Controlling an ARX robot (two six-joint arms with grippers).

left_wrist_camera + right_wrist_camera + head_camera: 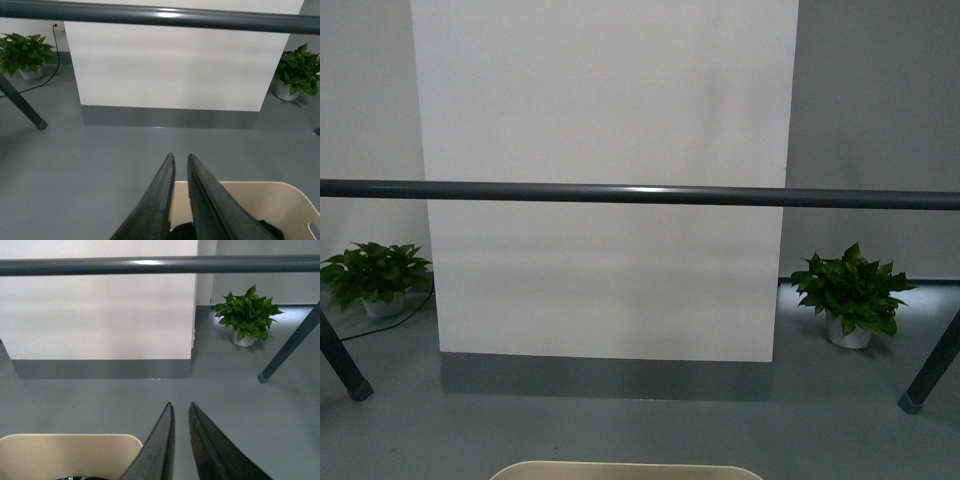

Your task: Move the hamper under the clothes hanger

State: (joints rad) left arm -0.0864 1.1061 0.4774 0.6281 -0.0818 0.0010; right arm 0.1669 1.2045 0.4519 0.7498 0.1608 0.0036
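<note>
I am looking past my left fingers (180,165), which are standing nearly together with only a thin gap and nothing between them, and my right fingers (181,412) are the same: almost closed, gripping nothing. The hamper (260,205) is sitting low beneath and behind both sets of fingertips, its beige rim (625,470) just showing, something dark lying inside it. The clothes hanger (640,194) is stretching its bar across well ahead of and above my fingertips, its slanted legs (342,362) planted on the grey floor to either side. As I judge it, the hamper is not yet under the bar, so I am thinking to push it straight forward, centred between the legs, pressing evenly on both sides so it is not swivelling, and stopping before the white panel (605,180).
</note>
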